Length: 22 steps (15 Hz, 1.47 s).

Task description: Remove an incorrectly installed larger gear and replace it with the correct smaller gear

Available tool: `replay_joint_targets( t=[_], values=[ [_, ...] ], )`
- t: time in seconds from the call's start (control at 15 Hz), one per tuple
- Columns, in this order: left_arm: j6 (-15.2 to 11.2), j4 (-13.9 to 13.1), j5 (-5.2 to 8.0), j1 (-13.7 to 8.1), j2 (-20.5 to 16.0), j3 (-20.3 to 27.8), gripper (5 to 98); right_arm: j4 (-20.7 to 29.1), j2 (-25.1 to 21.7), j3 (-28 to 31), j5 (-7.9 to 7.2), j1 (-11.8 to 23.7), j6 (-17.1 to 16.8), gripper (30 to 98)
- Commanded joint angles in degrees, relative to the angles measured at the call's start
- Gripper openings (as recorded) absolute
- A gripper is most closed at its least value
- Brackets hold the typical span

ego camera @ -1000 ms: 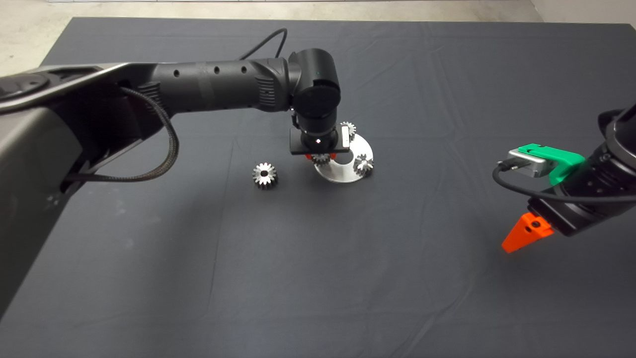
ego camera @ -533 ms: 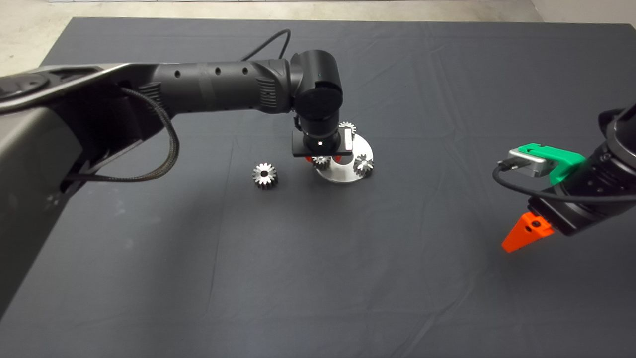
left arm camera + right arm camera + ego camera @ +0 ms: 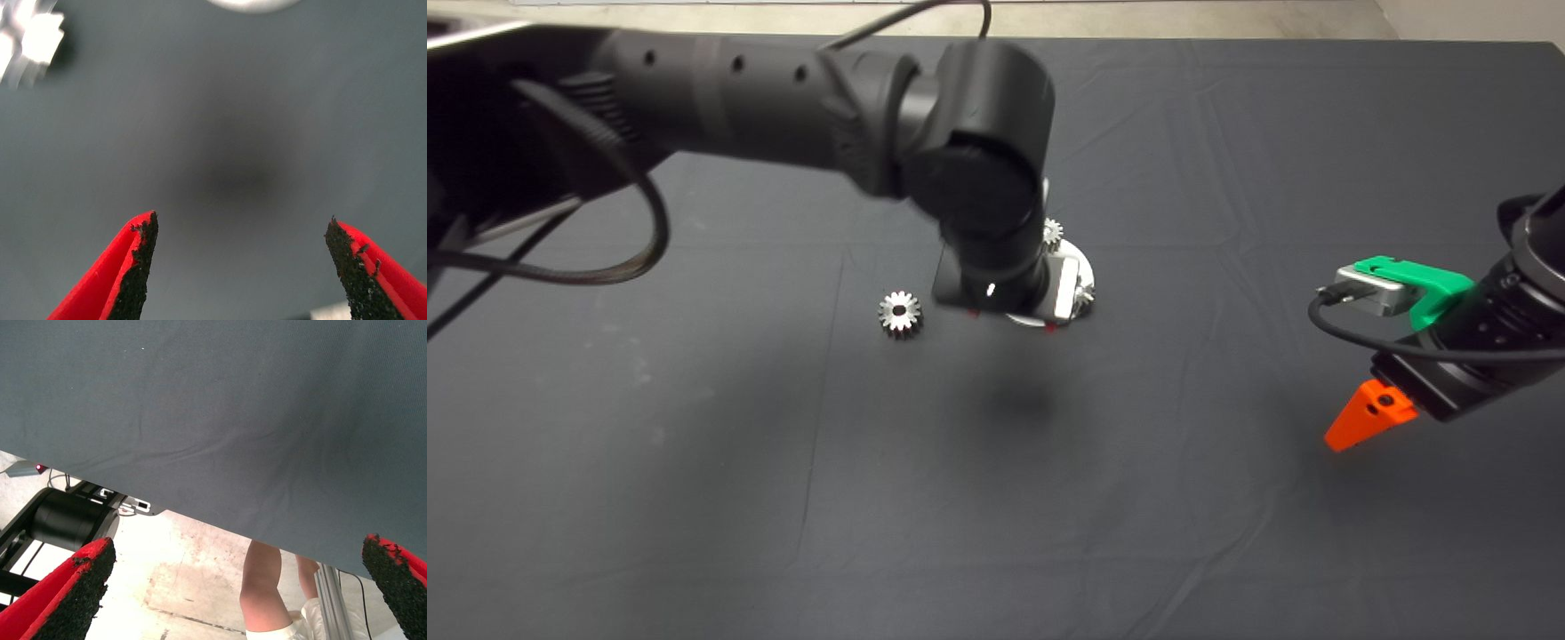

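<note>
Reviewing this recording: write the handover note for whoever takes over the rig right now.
Left end effector: open, empty, hovering above the near edge of the round silver metal plate.
Right end effector: open, empty, parked at the right edge.
Dull grey steel larger gear: loose on the dark mat, left of the plate, so removal looks done.
Bright silver smaller gear: not visible; the left wrist hides that part of the plate. One small silver gear shows at the plate's far edge, another at its right edge.
Left: confirm the smaller gear is seated.
</note>
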Motion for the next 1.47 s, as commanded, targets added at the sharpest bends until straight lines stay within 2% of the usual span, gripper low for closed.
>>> replay_joint_targets(
  t=[0.0, 0.2, 0.4, 1.4],
  values=[
    [-18.00, -8.06, 2.59, -3.67, -17.08, 23.73, 63.7, 0.82, -0.45, 5.33, -6.51, 1.35, 0.41, 97.7],
    [-18.09, -10.37, 2.49, -3.67, -21.71, 27.31, 68.1, 0.82, -0.20, 8.37, -6.42, 1.35, 2.81, 97.7],
    [-18.36, -10.53, 2.15, -3.67, -21.69, 27.56, 73.3, 0.73, -0.45, 9.05, -6.51, 1.37, 3.31, 97.7],
    [-18.53, -10.62, 2.15, -3.67, -21.78, 27.73, 93.0, 0.73, -0.10, 9.01, -6.51, 1.43, 3.35, 97.7]
  ],
)
